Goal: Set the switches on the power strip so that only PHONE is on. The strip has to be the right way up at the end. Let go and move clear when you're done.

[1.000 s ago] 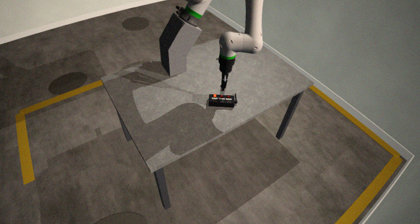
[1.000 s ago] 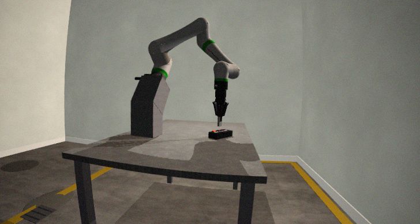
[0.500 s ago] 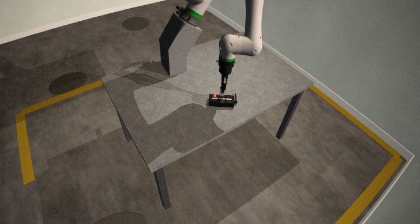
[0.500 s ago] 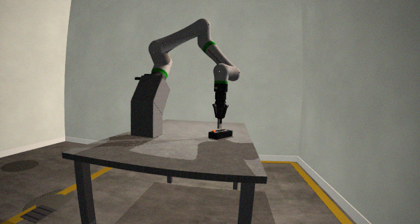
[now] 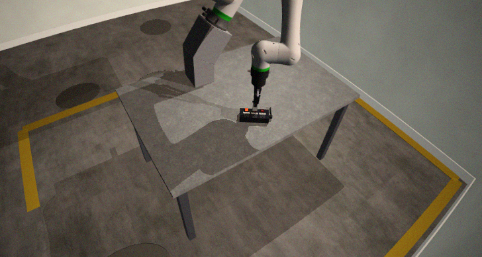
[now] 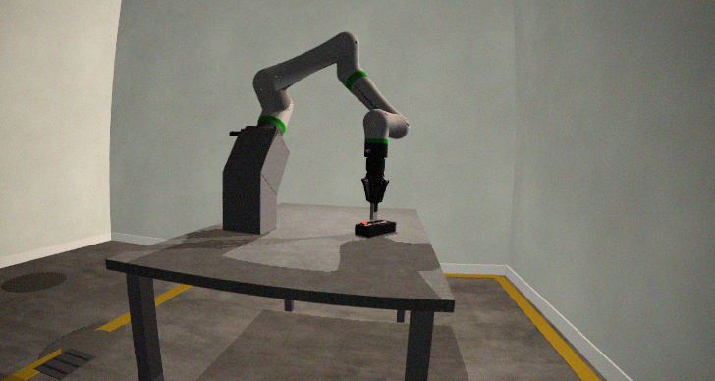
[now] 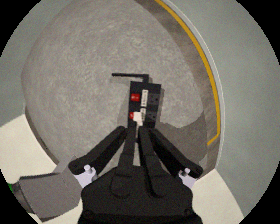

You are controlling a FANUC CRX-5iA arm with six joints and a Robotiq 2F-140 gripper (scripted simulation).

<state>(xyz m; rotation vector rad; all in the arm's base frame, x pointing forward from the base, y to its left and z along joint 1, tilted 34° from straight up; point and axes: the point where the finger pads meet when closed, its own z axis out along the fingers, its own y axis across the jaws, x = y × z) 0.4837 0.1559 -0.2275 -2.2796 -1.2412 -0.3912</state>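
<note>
A black power strip (image 5: 255, 115) (image 6: 375, 227) (image 7: 144, 99) lies flat on the grey table (image 5: 303, 86) (image 6: 300, 268), switches facing up, labels beside them on its top face. Two switches glow red in the top view: one at the left end (image 5: 246, 109) and one right of the middle (image 5: 262, 110). In the wrist view one red switch (image 7: 134, 98) shows beyond the fingertips and another glows right at them. My gripper (image 5: 255, 105) (image 6: 372, 213) (image 7: 136, 117) is shut, empty, pointing straight down. Its tips are on or just above the strip's top at the nearer lit switch of the wrist view; contact is unclear.
The robot's dark grey base pedestal (image 5: 202, 55) (image 6: 252, 178) stands at the back left of the table. The table's right edge (image 5: 350, 98) is some way beyond the strip. Yellow floor lines (image 5: 432, 208) run around the cell.
</note>
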